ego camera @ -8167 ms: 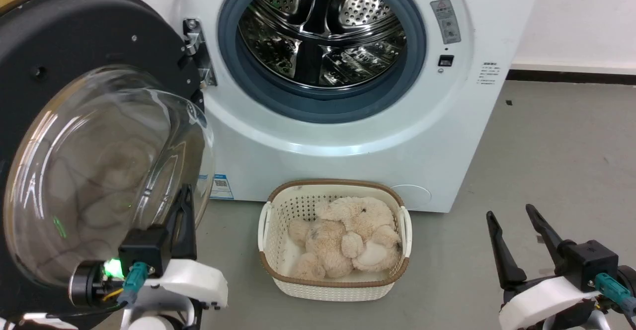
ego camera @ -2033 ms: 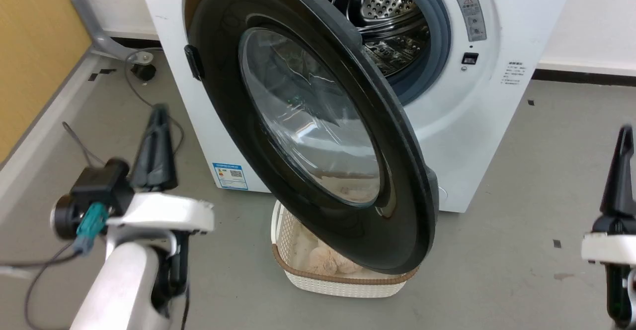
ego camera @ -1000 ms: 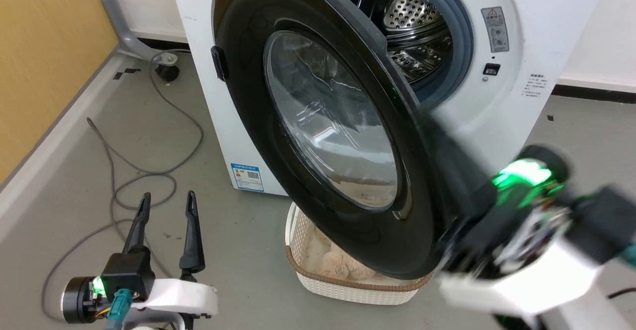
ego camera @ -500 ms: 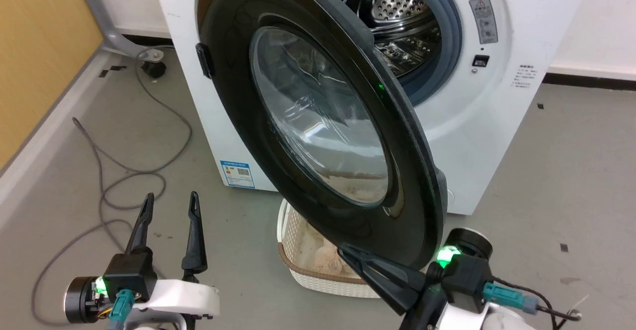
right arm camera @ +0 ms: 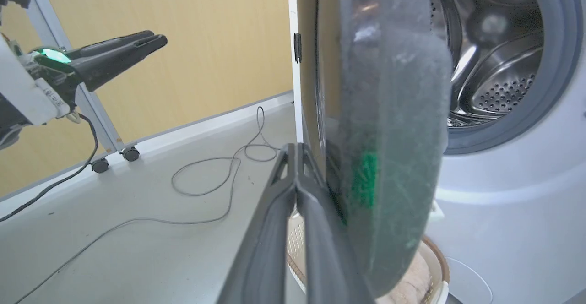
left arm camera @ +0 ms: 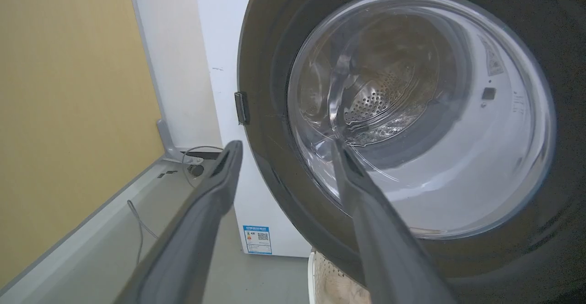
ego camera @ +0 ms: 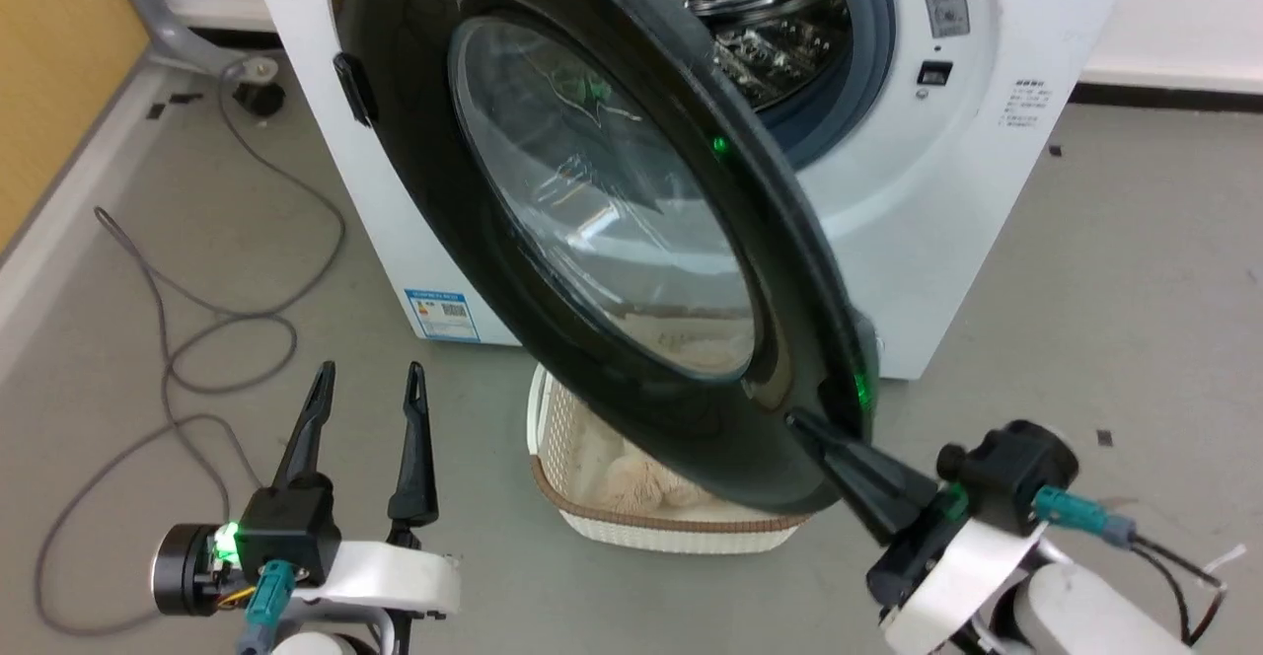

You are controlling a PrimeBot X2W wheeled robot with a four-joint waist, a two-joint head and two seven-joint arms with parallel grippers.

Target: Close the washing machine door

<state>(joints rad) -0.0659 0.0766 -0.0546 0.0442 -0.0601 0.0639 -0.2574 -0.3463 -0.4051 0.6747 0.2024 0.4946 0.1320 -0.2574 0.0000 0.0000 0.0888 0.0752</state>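
Observation:
The washing machine door (ego camera: pixel 464 241), a glossy black disc with a bulging glass window (ego camera: pixel 602 201), stands half open in front of the white washing machine (ego camera: pixel 947 201). The steel drum (ego camera: pixel 770 34) shows behind it. My right gripper (ego camera: pixel 797 422) is shut with nothing in it. Its tip sits at the door's outer face near the low free edge, touching or nearly so. In the right wrist view the door (right arm camera: pixel 393 111) is edge-on, just right of the shut right gripper (right arm camera: pixel 293 148). My left gripper (ego camera: pixel 370 374) stands open low on the left, apart from the door (left arm camera: pixel 261 166).
A white woven basket (ego camera: pixel 553 438) holding a beige plush toy sits on the floor under the door's low edge. A grey cable (ego camera: pixel 227 320) loops over the floor on the left. A yellow wall panel (ego camera: pixel 39 63) with a grey skirting closes off the left side.
The head camera has tilted and shifted. My right gripper has moved from under the door's low edge to its outer face near the free edge. The left gripper has opened.

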